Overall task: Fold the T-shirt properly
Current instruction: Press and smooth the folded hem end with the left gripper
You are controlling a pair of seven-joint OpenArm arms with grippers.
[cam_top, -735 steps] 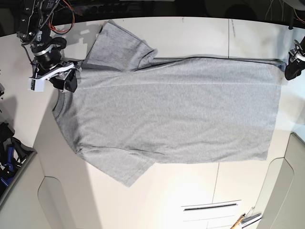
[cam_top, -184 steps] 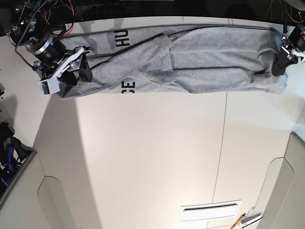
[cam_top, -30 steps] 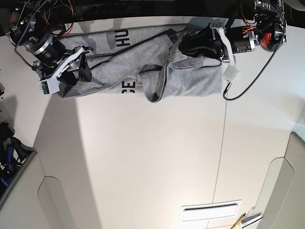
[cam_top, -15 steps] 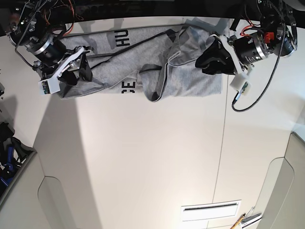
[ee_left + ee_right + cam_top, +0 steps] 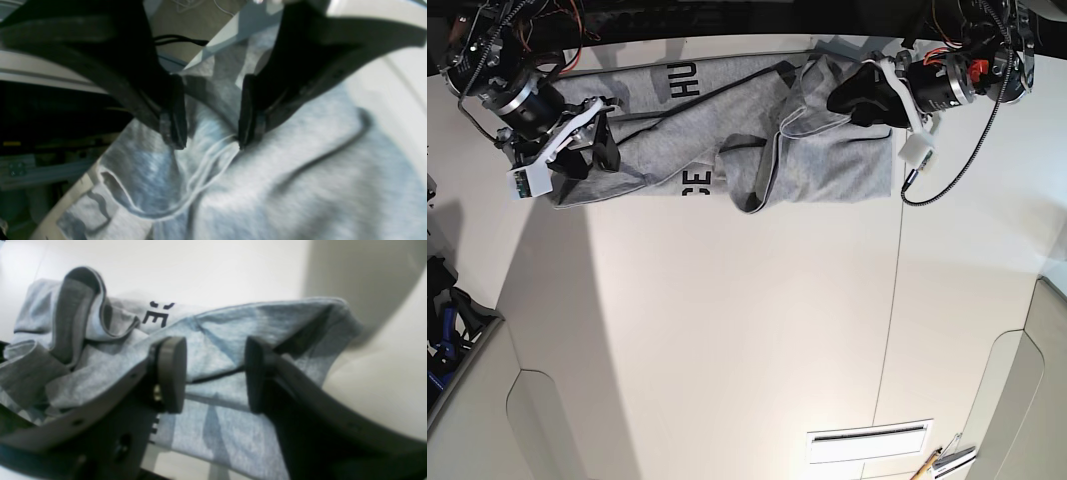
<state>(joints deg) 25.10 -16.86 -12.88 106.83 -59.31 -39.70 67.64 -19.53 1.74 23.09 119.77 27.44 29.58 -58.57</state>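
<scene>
**A:** ok so where's everything sitting right now? Starting from the wrist cams.

**B:** Closest up, the left gripper [image 5: 206, 133] hangs right over the T-shirt [image 5: 283, 186]. Jaws are apart with a clear gap, nothing pinched between them; a folded hem edge and a loose thread lie just under the tips. The right gripper [image 5: 213, 373] is the same deal: pads spread, bare cloth showing through the gap, so it's open and holding nothing.

**A:** and from the overhead?

**B:** The T-shirt [image 5: 727, 150] is a long bunched strip along the far edge of the table [image 5: 747, 330], long axis running side to side. The right gripper [image 5: 599, 135] sits at the collar end on the view's left, and the left gripper [image 5: 852, 100] is over the doubled-back end on the view's right.

**A:** so which arm goes next?

**B:** My guess is the left one, since it's already above the messy end. The shirt lies directly below and toward the other arm from there.

**A:** how's the shirt look?

**B:** Heather grey, rumpled, with ridges and a flap hanging mid-strip. Black letters peek out in two spots. Not a neat fold yet, I'd say.
</scene>
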